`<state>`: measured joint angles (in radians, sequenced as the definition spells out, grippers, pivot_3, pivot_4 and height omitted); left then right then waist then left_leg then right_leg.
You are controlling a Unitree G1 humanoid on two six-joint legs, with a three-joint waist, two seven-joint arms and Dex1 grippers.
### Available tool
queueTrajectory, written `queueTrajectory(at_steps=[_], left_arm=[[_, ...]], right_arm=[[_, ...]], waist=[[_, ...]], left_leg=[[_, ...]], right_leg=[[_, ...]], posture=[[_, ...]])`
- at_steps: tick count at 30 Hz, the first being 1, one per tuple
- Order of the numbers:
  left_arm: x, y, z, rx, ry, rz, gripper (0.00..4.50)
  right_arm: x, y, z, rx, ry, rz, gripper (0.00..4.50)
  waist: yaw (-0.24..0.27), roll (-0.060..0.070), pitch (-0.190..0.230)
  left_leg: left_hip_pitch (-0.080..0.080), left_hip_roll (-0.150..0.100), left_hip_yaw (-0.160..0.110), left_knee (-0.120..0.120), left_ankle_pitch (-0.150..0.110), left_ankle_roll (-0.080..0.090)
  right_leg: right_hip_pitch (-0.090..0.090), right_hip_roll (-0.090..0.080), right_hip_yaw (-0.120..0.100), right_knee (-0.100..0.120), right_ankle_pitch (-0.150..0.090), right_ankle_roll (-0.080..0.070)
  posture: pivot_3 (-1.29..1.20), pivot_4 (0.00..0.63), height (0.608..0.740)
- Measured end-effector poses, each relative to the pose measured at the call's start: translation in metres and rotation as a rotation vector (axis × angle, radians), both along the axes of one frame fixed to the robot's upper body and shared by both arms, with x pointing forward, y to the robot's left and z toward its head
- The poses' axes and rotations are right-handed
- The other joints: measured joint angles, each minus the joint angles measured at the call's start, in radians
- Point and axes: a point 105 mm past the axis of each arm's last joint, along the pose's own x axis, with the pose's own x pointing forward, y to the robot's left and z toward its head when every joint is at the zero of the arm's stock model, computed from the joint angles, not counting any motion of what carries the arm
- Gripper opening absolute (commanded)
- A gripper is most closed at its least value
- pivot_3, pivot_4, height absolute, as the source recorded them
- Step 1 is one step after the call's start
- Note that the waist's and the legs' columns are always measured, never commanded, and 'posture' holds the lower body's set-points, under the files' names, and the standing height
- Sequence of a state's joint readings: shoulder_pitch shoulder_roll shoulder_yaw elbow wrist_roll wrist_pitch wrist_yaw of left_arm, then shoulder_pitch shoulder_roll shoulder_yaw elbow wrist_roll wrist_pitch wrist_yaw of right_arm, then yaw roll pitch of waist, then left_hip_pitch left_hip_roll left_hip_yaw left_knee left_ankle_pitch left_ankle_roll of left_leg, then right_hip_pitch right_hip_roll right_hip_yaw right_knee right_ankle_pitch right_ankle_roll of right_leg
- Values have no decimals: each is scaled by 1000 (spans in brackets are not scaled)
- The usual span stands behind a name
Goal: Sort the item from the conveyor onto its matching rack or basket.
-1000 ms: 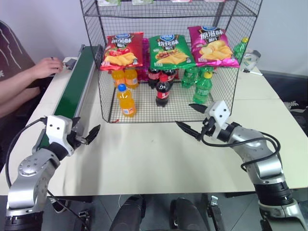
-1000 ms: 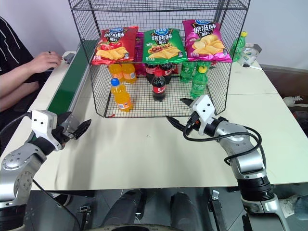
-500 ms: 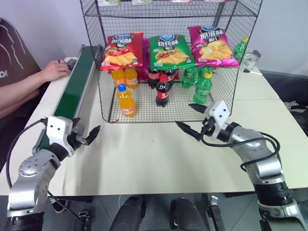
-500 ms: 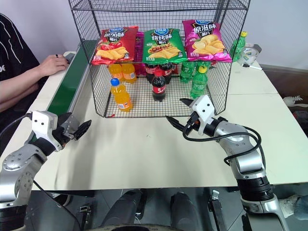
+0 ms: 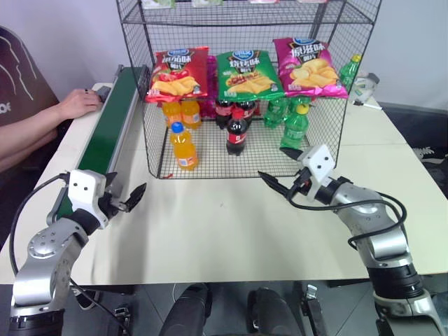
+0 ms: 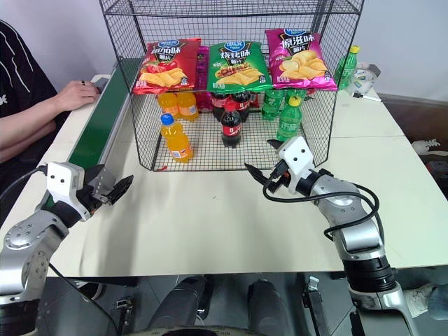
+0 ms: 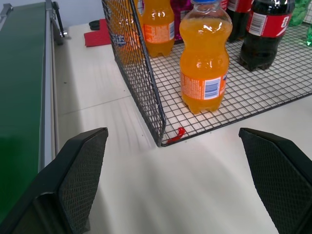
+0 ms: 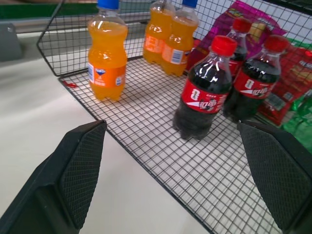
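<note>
A pale cream bench (image 5: 210, 231) fills the foreground, with a seam running across it. A second bench top (image 5: 371, 122) of the same colour adjoins at far right. Behind rises a plain, light lilac-white wall (image 5: 77, 35). Dark floor (image 5: 427, 133) shows to the right, beyond the bench edge. Lighting is even and soft.

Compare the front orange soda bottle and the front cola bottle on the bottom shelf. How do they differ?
The orange soda bottle holds bright orange drink; the cola bottle holds dark, almost black drink. The soda has a blue cap and orange label; the cola has a red cap and red label. Both stand upright, capped, on the rack floor.
</note>
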<state>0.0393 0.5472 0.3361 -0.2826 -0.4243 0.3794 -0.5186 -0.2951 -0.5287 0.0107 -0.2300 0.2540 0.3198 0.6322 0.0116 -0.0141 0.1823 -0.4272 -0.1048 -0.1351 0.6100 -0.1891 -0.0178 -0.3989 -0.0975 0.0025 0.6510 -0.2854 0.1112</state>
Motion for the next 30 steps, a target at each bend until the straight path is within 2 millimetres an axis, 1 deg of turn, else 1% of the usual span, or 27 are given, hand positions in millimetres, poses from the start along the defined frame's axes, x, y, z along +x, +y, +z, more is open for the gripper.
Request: queueTrajectory(at_steps=[6,9,17,30], left_arm=[[1,-2,2,-2,-10,-6,4489],[1,-2,2,-2,-10,-6,4489],[1,-1,1,-4,-7,-3,4489],[0,3,-3,-13,33,14,4489]], right_arm=[[5,3,7,25,-21,-11,4500],[6,2,5,23,-15,-16,4500],[0,6,-4,33,71,68,4500],[0,7,-4,32,75,76,4500]], waist=[[0,0,0],[0,0,0],[0,0,0],[0,0,0]], left_leg=[[0,0,0,0,0,0],[0,0,0,0,0,0],[0,0,0,0,0,0],[0,0,0,0,0,0]], right_leg=[[0,0,0,0,0,0],[0,0,0,0,0,0],[1,0,0,-1,0,0],[0,0,0,-1,0,0]], posture=[[0,150,740],[0,150,740],[0,150,740],[0,150,740]])
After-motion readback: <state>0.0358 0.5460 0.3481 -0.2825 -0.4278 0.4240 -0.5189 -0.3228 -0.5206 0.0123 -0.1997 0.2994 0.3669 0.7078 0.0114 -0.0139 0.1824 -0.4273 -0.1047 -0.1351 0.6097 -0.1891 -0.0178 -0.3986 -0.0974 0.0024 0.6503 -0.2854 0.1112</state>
